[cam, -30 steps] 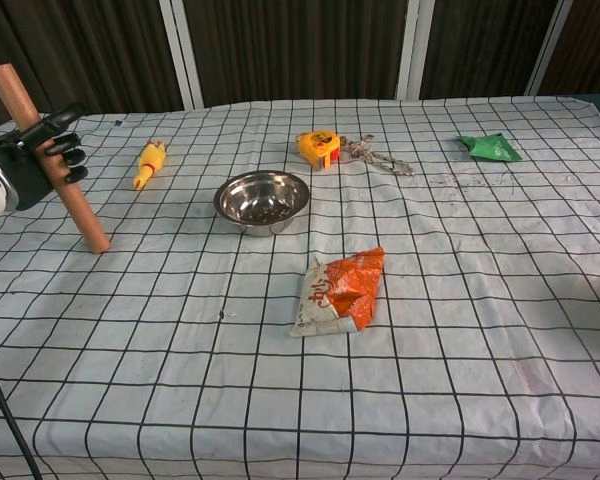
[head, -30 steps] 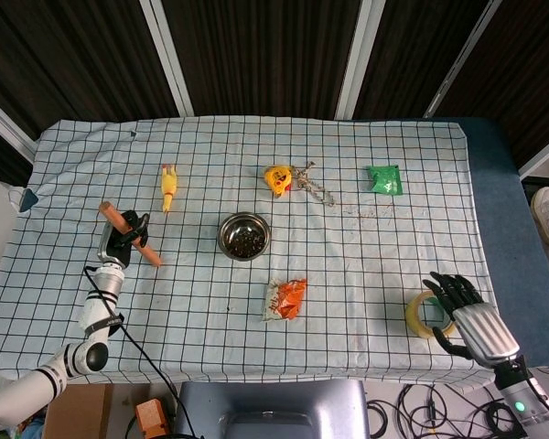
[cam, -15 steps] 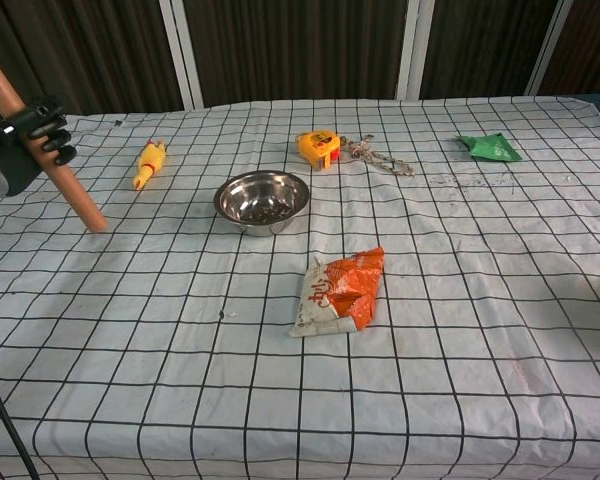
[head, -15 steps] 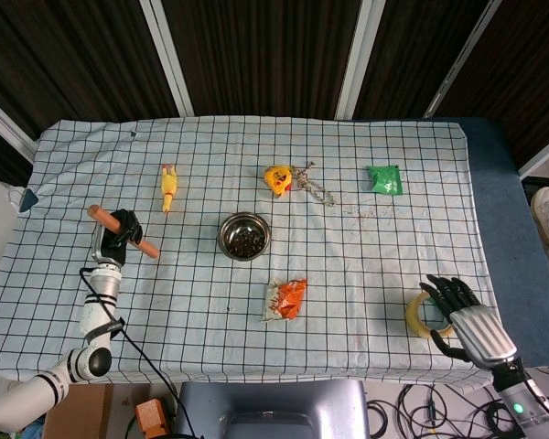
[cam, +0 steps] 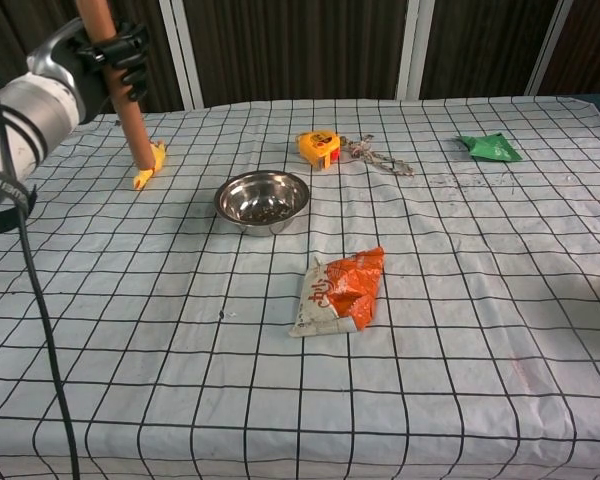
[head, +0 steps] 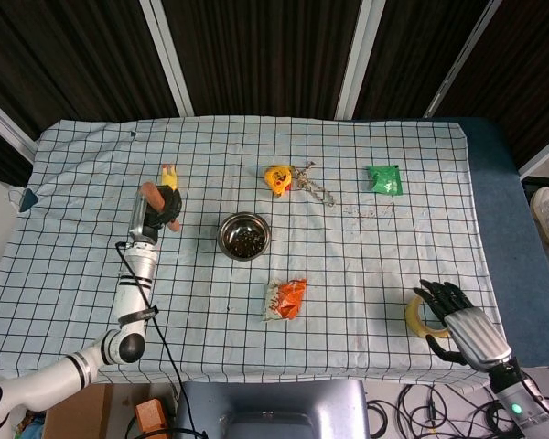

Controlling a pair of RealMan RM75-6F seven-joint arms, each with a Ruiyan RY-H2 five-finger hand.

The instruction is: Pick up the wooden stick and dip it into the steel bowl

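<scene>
While the left hand [cam: 108, 62] grips the wooden stick [cam: 126, 110] near its upper part, fingers wrapped around it, the stick hangs close to upright, raised off the cloth, its lower end in front of the yellow toy [cam: 148, 166] in the chest view. Stick and hand sit left of the steel bowl [cam: 262, 200], apart from it, nothing touching the bowl. Bowl holds some dark bits. Orange snack packet [cam: 341, 291] lies on the near side of the bowl, yellow tape measure [cam: 318, 148] with a chain beyond it, green packet [cam: 492, 148] far right of it. Right hand [head: 457, 315] is well right of the bowl at the cloth's near edge, fingers spread, holding nothing, over a yellow tape roll [head: 419, 314].
</scene>
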